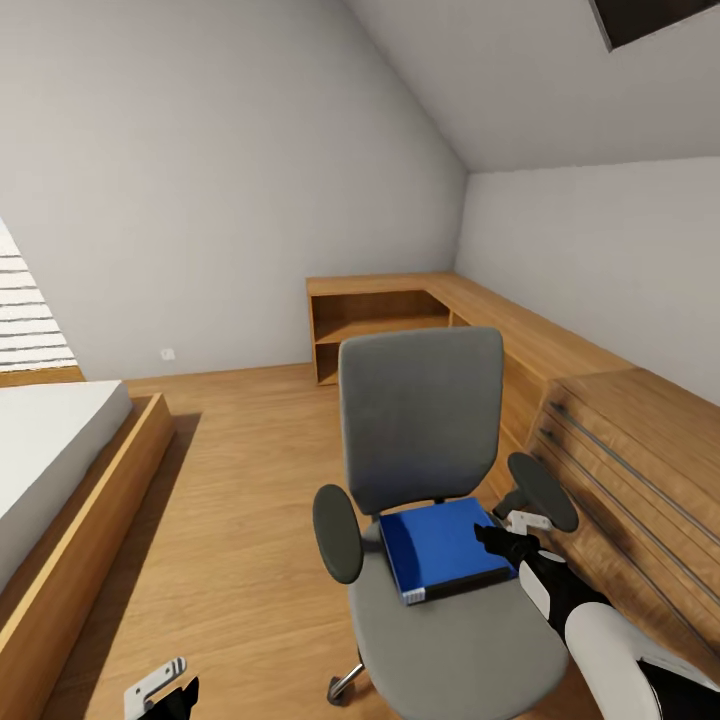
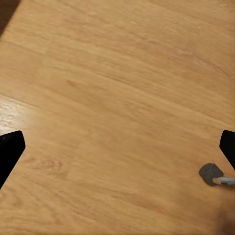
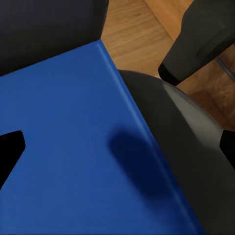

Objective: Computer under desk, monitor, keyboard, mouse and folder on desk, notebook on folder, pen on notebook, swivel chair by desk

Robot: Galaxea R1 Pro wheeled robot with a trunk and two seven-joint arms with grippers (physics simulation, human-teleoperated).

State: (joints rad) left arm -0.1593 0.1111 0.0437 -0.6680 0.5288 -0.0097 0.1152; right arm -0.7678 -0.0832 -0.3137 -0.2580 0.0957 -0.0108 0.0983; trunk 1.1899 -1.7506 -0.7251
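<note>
We have the right gripper [image 1: 497,540] hanging just over the right-hand edge of the blue folder [image 1: 443,548], which lies flat on the seat of the grey swivel chair [image 1: 420,420], close to the backrest. In the right wrist view the fingers [image 3: 11,149] stand wide apart with the folder's cover spread between them, holding nothing. The left gripper [image 1: 160,692] hangs low over the bare wooden floor [image 2: 117,88], its fingers also spread and empty, with a chair caster [image 2: 210,173] at the edge of its view. The risk, as we judge it, is that the folder is thin and lies flush on the padded seat, so a pinch from above could skid off the cover or push it towards the backrest. The chair rolls and swivels, so any sideways pressure might turn it away, and the right armrest [image 1: 541,491] sits close enough to the wrist to be knocked. To the right runs a long wooden surface [image 1: 520,325] along the wall, ending at open shelves [image 1: 378,325] in the corner. A bed [image 1: 55,440] in a wooden frame lies to the left, under a sloping ceiling.
</note>
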